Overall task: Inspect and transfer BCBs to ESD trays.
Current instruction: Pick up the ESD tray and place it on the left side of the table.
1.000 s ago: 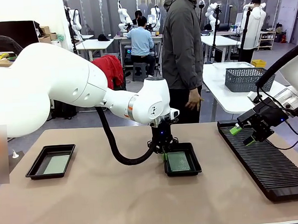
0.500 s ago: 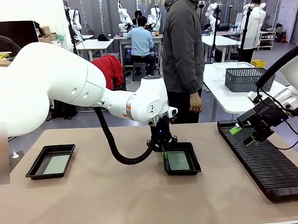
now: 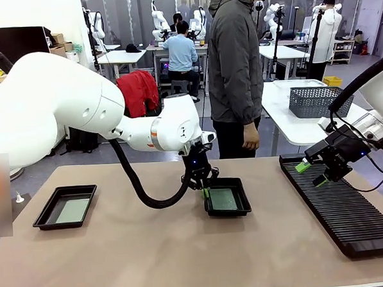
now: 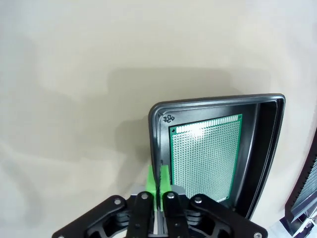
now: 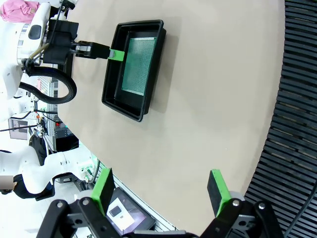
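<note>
Table (image 3: 152, 248) before me, long black slotted rack (image 3: 339, 206) at right beneath my right gripper (image 3: 312, 172) with fingers spread and empty, centre ESD tray (image 3: 228, 209) holding a BCB (image 3: 224, 199), my left gripper (image 3: 205, 191) pinching its left rim, second ESD tray (image 3: 44, 219) with board (image 3: 74, 210) far left.

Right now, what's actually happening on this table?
The left end effector is shut on the near-left rim of a shallow black plastic tray at mid-table, with a green perforated board lying flat inside. A second black tray with a pale board sits at the table's left. The right end effector hangs open and empty over the long black ribbed rack. A person stands at the far side.
</note>
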Available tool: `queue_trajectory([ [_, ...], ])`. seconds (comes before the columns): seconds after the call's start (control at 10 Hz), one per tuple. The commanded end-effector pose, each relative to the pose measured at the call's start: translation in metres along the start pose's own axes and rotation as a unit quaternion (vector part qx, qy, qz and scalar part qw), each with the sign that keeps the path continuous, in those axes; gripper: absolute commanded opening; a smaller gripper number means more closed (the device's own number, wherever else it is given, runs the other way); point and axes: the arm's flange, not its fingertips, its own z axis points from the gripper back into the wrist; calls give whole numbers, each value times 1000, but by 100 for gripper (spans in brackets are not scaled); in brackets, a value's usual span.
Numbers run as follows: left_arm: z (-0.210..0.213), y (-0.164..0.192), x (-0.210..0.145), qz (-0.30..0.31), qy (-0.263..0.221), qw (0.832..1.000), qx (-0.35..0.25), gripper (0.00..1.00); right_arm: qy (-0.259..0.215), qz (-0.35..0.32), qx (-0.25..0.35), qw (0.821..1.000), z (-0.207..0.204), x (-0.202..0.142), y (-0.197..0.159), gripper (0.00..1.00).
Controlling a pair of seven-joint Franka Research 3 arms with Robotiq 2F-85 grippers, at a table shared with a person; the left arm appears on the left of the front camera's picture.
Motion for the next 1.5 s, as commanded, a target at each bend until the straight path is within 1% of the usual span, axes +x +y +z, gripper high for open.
queue_trajectory([
  [0.0, 11, 17, -16, -21, -12, 999, -29, 3, -5, -9, -6, 1000, -1, -2, 2, 100],
  [0.2, 22, 33, -20, -31, -29, 999, -31, 3, -5, -9, -6, 1000, -1, -2, 2, 100],
  [0.4, 35, 59, -22, -43, -38, 998, -36, 3, -5, -9, -6, 1000, -1, -2, 2, 100],
  [0.6, 51, 94, -21, -35, -43, 998, -38, 3, -5, -9, -6, 1000, -1, -2, 2, 100],
  [1.0, 79, 171, -15, -41, -42, 998, -26, 3, -5, -9, -6, 1000, -1, -2, 2, 100],
  [1.3, 86, 220, -17, -42, -38, 998, -21, 3, -5, -9, -6, 1000, -1, -2, 2, 100],
  [1.4, 86, 231, -18, -39, -39, 998, -20, 3, -5, -9, -6, 1000, -1, -2, 2, 100],
])
